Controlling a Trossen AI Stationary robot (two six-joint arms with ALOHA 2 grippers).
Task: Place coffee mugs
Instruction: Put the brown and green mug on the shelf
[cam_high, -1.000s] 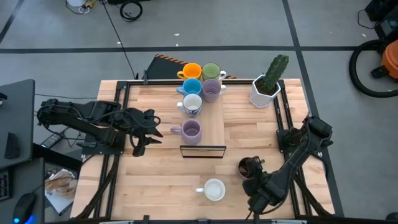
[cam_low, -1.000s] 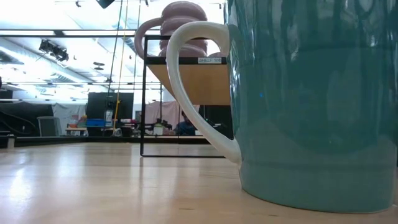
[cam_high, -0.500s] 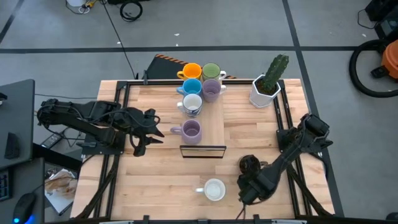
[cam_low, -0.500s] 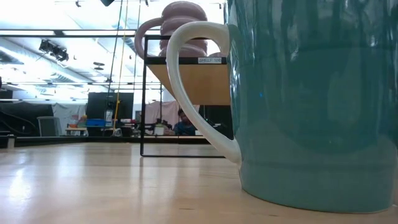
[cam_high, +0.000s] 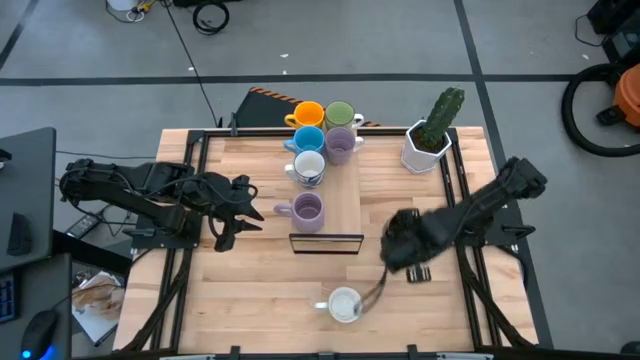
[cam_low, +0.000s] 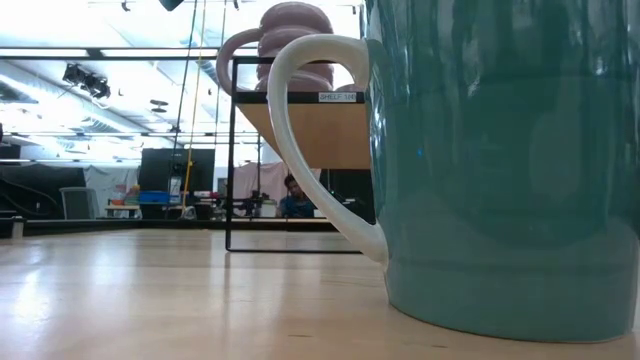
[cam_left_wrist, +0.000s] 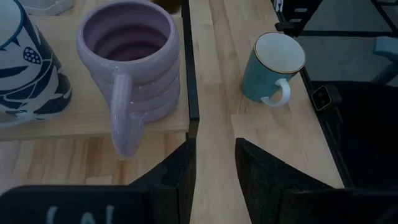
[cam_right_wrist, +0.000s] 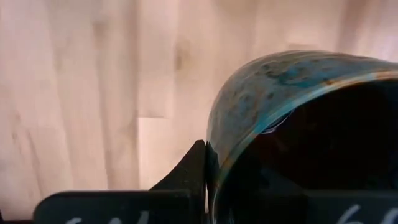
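The right arm reaches in from the desk's right edge toward the middle, its right hand (cam_high: 405, 243) closed on the dark mug (cam_right_wrist: 311, 130). The left arm stretches in from the left edge, its left hand (cam_high: 237, 208) with fingers slightly parted.

Workshop floor and room around a wooden table

The pale wooden table (cam_high: 260, 300) stood on a grey floor (cam_high: 90, 90) crossed by dark lines (cam_high: 330, 77), with black cables (cam_high: 190, 55) trailing over it from the far side. A dark desk (cam_high: 25, 195) with a keyboard (cam_high: 18, 235) sat to one side, papers (cam_high: 95, 295) lying beside it; a hose and an orange object (cam_high: 628, 95) lay off the opposite far corner. Level across the table, the room behind was bright, with ceiling lights (cam_low: 80, 78), a dark monitor (cam_low: 165, 168), cluttered benches, and a seated person (cam_low: 293, 198) far back.
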